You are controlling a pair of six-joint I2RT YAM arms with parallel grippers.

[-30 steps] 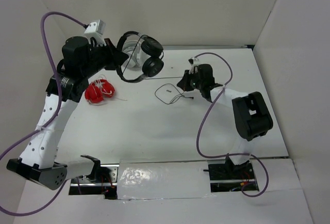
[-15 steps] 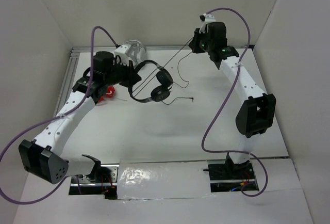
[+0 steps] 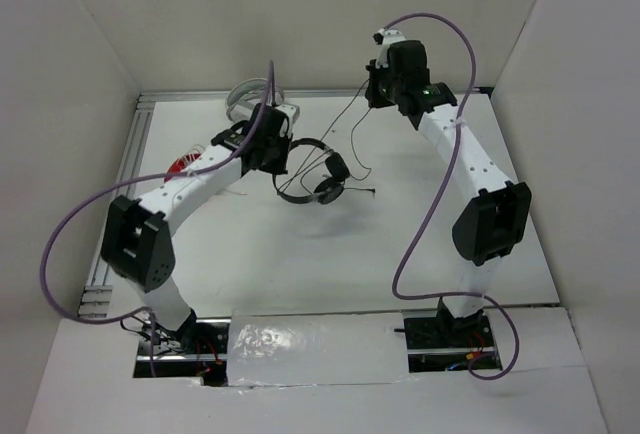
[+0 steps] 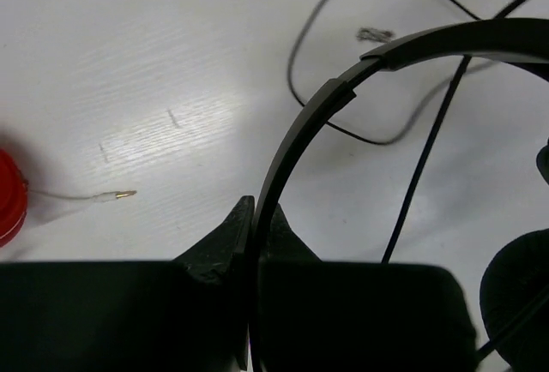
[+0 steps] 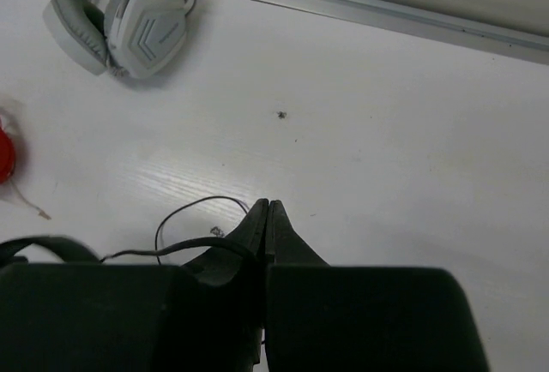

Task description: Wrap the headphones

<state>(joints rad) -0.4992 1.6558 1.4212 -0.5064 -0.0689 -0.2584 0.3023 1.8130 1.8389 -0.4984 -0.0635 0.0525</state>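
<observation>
Your left gripper [image 4: 256,222] is closed on the thin black headband [image 4: 300,132] of the headphones [image 3: 327,190]. In the left wrist view the band sits between the two fingertips and curves up and to the right from there. In the top view the headphones hang in this grip over the middle of the white table [image 3: 300,254], a little toward the far side. The two round earcups [image 3: 338,166] are close together on the side away from the gripper.

Your right gripper [image 5: 267,213] is raised near the far edge of the table, to the right of the headphones and well apart from them. Its fingers are pressed together, and the thin black cord [image 4: 431,149] comes to them, so it grips the cord. From this gripper the cord goes down in a nearly straight line to the headphones. Another part of it hangs in a loose loop, and the end lies on the table just beside the earcups.

The white over-ear headphones [image 5: 129,16] lie at the far left, near the metal rail [image 5: 386,12]. A red object [image 4: 7,196] lies on the table left of your left gripper. A thin white wire with a gold tip [image 4: 120,194] goes out from it.
</observation>
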